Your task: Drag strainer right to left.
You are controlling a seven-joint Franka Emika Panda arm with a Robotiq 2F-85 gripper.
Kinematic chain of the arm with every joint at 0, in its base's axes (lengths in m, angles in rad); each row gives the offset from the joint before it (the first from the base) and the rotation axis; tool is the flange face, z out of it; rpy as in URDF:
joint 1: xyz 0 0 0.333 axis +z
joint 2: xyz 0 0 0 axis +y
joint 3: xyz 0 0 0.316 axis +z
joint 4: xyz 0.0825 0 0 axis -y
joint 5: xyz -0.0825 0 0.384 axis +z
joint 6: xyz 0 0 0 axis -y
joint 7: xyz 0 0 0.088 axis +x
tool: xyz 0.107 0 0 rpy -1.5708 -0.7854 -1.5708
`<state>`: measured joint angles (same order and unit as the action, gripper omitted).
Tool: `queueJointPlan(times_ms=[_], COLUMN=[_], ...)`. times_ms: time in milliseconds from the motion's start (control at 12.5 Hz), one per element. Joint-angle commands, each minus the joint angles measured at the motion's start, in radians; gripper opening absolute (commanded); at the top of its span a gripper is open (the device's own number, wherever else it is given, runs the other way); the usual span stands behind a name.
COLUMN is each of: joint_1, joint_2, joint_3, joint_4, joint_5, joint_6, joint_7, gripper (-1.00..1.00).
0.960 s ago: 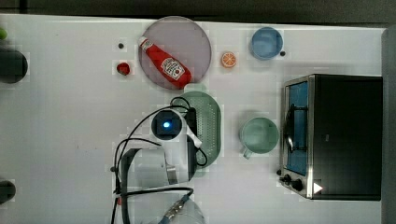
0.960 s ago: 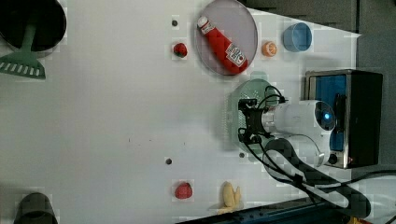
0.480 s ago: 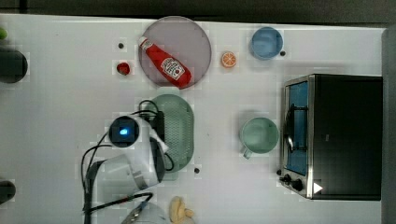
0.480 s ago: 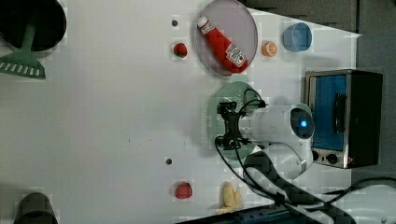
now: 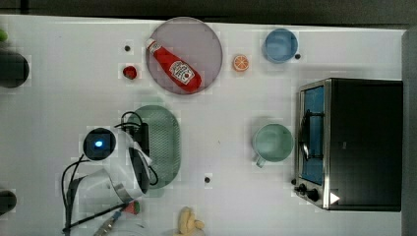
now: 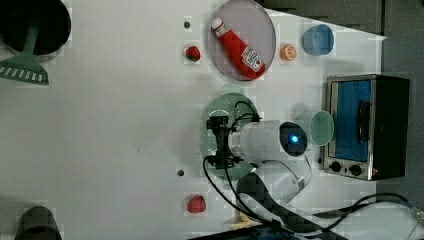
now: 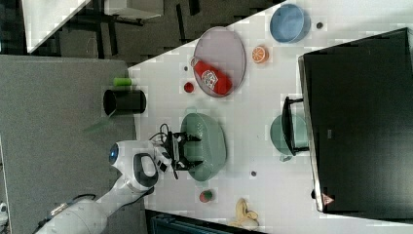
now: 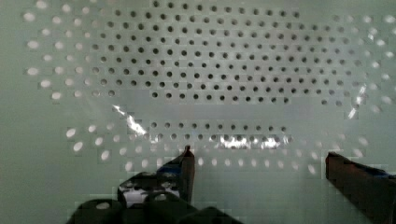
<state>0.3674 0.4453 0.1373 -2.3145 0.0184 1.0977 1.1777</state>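
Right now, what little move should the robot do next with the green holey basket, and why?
Probably keep sliding the pale green oblong plastic strainer a bit further toward the top view's left. The gripper sits open inside it, fingers spread against its perforated floor, and bare white table lies on that side.

I see 1 ketchup bottle (image 5: 173,69) lying on a round grey plate (image 5: 209,39). An orange slice (image 5: 240,63) sits between plate and blue bowl (image 5: 280,45). The mint mug (image 5: 273,142) stands just beside the toaster oven (image 5: 361,143). A banana (image 5: 189,222) lies at the top view's bottom edge.
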Motion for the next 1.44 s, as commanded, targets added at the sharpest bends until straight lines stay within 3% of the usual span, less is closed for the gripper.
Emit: queueJointPlan(times_ms=[80,880,1440], joint_1=[0.059,0.195,0.244], joint_2=[0.026,0.14,0.195], joint_3=[-0.01,-0.011,-0.011], joint_4=[0.081,0.262,0.346], joint_5=[0.091,0.114,0.119], joint_6=[0.014,0.005,-0.002], joint_7=[0.053,0.166,0.171], gripper=[1.0,1.0,1.0])
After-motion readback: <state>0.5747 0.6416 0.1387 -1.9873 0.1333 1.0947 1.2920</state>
